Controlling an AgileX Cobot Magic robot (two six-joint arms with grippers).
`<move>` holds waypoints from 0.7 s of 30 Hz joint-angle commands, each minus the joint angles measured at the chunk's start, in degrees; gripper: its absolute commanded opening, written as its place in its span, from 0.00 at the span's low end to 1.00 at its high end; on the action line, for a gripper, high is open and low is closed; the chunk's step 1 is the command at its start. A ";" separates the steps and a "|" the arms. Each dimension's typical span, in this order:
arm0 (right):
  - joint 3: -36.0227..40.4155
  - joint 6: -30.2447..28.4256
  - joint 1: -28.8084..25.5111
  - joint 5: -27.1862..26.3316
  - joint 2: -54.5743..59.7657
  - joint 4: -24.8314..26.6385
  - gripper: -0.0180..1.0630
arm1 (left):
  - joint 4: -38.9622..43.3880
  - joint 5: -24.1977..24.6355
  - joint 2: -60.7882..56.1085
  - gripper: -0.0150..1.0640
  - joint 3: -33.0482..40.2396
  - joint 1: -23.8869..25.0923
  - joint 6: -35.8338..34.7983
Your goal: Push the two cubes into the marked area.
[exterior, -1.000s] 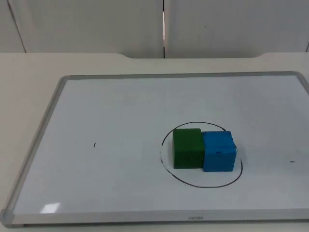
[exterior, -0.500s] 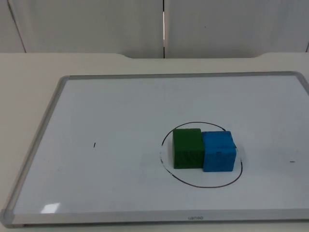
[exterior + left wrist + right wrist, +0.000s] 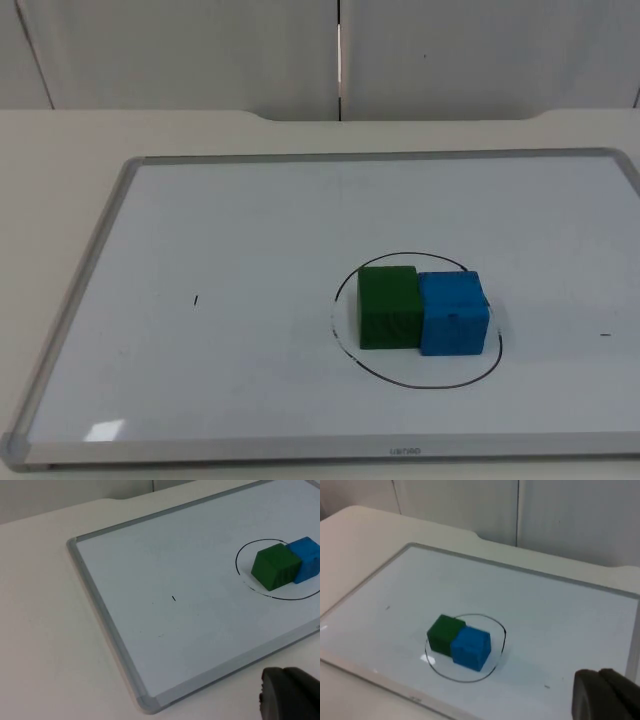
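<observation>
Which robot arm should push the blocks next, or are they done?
Neither needs to, probably. The green cube and blue cube sit touching inside the drawn circle. If a nudge were needed, the right arm looks closer, since the cubes lie toward its side.

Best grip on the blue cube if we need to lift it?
Take the blue cube from above, fingers on its near and far faces. Its left face sits flush against the green cube, so a left-right pinch probably won't fit. It rests flat and upright inside the drawn circle.

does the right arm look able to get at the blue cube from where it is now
Probably yes: the blue cube has open whiteboard on its far side from the green cube, and nothing lies between it and the right gripper's fingertip.
</observation>
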 commanded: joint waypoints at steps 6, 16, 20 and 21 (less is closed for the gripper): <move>1.65 -0.50 -0.09 7.63 -7.60 -0.08 0.02 | 0.29 0.14 -0.24 0.01 0.20 0.17 -0.04; 4.09 -0.50 -0.09 11.11 -9.05 -1.08 0.02 | 0.29 0.14 -0.24 0.01 0.20 0.17 -0.04; 4.09 -0.50 -0.09 11.11 -9.05 -1.08 0.02 | 0.29 0.14 -0.24 0.01 0.20 0.17 -0.04; 4.09 -0.50 -0.09 11.11 -9.05 -1.08 0.02 | 0.29 0.14 -0.24 0.01 0.20 0.17 -0.04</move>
